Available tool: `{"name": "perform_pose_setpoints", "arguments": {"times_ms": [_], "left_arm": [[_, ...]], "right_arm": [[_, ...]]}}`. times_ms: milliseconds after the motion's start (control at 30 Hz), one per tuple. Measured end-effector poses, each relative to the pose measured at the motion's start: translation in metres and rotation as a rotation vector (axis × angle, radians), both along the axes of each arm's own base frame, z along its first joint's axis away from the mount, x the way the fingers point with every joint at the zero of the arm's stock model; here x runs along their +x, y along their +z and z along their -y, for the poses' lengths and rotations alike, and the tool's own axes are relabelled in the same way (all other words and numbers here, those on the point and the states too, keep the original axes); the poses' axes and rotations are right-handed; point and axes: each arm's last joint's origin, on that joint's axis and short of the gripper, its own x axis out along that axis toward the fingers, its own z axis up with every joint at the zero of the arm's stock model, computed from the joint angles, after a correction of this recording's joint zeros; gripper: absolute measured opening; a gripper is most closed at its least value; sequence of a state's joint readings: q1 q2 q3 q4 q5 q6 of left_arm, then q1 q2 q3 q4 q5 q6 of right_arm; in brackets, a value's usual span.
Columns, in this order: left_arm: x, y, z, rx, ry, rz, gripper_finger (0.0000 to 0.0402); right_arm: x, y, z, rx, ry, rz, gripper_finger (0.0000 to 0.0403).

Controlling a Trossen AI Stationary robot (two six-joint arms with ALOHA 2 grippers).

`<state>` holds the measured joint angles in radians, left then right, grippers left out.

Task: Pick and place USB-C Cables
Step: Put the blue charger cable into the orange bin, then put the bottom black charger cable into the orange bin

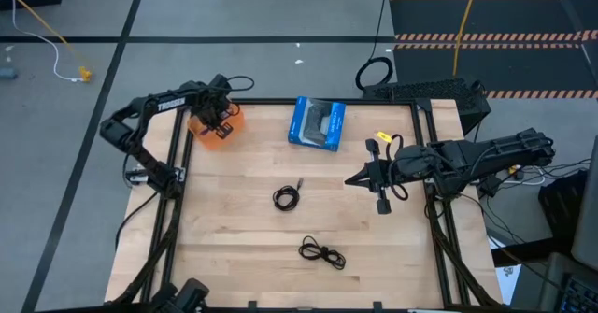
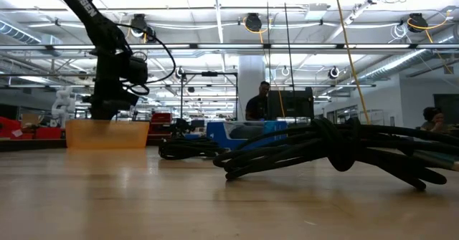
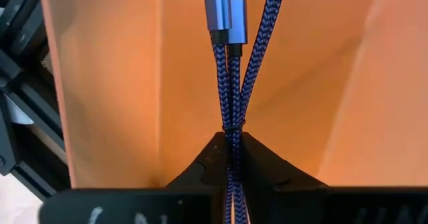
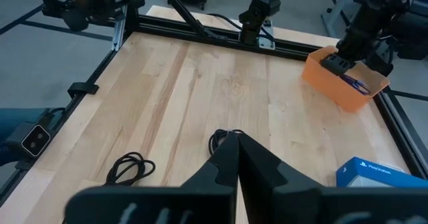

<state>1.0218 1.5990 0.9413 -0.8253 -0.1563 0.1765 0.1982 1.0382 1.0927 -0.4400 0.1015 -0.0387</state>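
A blue-purple braided USB-C cable (image 3: 231, 97) hangs in my left gripper (image 3: 231, 147), which is shut on it and stands inside the orange bin (image 1: 217, 126) at the table's far left. In the right wrist view the cable (image 4: 358, 85) shows within the bin (image 4: 344, 83). Two black coiled cables lie flat on the wood, one at mid-table (image 1: 286, 197) and one nearer the front edge (image 1: 322, 253). My right gripper (image 1: 350, 180) hovers shut at the table's right side, holding nothing. My left gripper pinches the bundled strands of the blue-purple cable (image 3: 231, 127) between its two fingertips (image 3: 207, 160). The fingers point down into the bin and lie along the strands. The cable hangs below them, its metal plug end (image 3: 224, 10) lowest, in front of the orange floor.
A blue box (image 1: 317, 123) lies at the far middle of the table, right of the bin. Black frame rails (image 1: 177, 177) run along the table's edges. Bare wood lies between the two black cables and the bin. People show in the room beyond (image 2: 259, 100).
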Motion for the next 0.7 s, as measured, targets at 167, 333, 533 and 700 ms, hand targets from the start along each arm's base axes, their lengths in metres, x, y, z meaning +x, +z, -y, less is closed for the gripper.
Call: {"name": "perform_pose_setpoints", "arguments": {"times_ms": [167, 333, 533, 700], "left_arm": [[0.0009, -0.0001, -0.0005, 0.009, 0.018, 0.008, 0.0049], [0.0009, -0.0001, -0.0005, 0.009, 0.02, 0.008, 0.0051], [0.0009, -0.0001, -0.0006, 0.012, 0.05, 0.013, 0.0067], [-0.0003, 0.0045, 0.0017, 0.017, 0.055, 0.016, 0.0097]], "right_arm": [[-0.0003, -0.0007, 0.0001, -0.001, 0.0, -0.007, 0.0], [-0.0003, -0.0006, 0.0001, -0.001, 0.0, -0.007, 0.0], [-0.0003, -0.0005, 0.0, -0.001, 0.001, -0.006, 0.0], [-0.0002, -0.0006, 0.0, -0.001, 0.001, -0.006, 0.0]]}}
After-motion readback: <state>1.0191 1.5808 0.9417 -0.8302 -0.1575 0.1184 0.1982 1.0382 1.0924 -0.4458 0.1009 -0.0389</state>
